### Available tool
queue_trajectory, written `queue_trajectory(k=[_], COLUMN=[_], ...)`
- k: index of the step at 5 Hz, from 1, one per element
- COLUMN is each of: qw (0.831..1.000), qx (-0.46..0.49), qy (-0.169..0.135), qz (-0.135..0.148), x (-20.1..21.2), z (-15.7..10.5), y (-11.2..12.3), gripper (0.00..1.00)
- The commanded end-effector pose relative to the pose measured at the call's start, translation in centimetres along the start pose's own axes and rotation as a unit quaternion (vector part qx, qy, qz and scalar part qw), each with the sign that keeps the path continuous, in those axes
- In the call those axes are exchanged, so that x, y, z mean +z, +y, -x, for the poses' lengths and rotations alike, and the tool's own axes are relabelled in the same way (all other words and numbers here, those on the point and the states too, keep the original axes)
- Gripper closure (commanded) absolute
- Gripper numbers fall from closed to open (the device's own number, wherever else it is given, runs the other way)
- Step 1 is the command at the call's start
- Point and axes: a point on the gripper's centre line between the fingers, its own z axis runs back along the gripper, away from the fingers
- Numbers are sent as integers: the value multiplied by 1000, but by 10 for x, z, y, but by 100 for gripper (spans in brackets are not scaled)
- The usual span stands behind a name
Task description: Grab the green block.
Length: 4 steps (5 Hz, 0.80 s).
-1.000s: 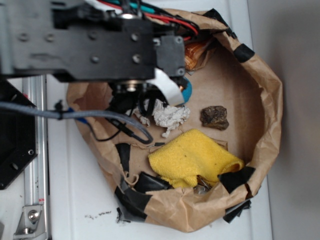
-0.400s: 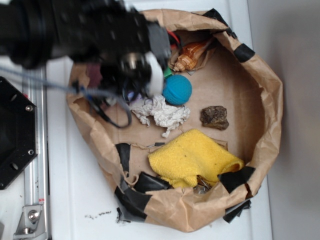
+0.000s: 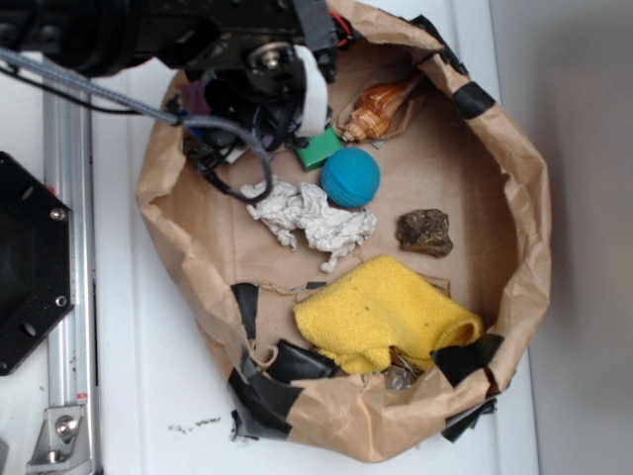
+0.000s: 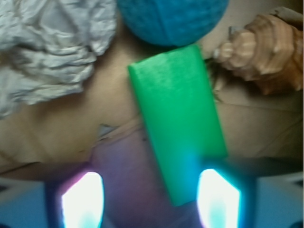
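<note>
- Lying flat on the brown paper floor of the bag [image 3: 514, 148], the green block [image 4: 178, 118] sits tilted a bit in the wrist view, with its near end reaching down between the two glowing fingertips [image 4: 80, 202].
- End effector [image 4: 149, 204] is spread wide, one finger on each side of the block's near end; the right pad looks just beside or touching the block's edge, the left one is clearly apart, so nothing is gripped.
- From the exterior view only a small corner of the green block [image 3: 321, 150] peeks out under the arm [image 3: 198, 40].
- Blue ball [image 3: 350, 177] is right next to the block's far end, touching or nearly so, can't quite tell.
- Seashell [image 3: 376, 107] sits just beside the block's far corner, up against the bag wall.
- Crumpled white paper [image 3: 312, 218] is next to the ball on the other side.
- Further out: a dark rock [image 3: 424, 232] and a folded yellow cloth [image 3: 381, 312].
- Bag sits on the white worktop [image 3: 148, 396].
</note>
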Motion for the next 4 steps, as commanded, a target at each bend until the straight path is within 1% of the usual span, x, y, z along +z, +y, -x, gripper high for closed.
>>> queue_trajectory(k=[1,2,3,4], qw=[1000,1000,1000,1000], qx=[20,24,29,24], qy=[13,6,3,2], qz=[6,7,1,4], x=[-10,-6,-3,-4], z=[-14,-18,-20,-21], y=[-6,-6,-6,-7], gripper=[100,100,0,0])
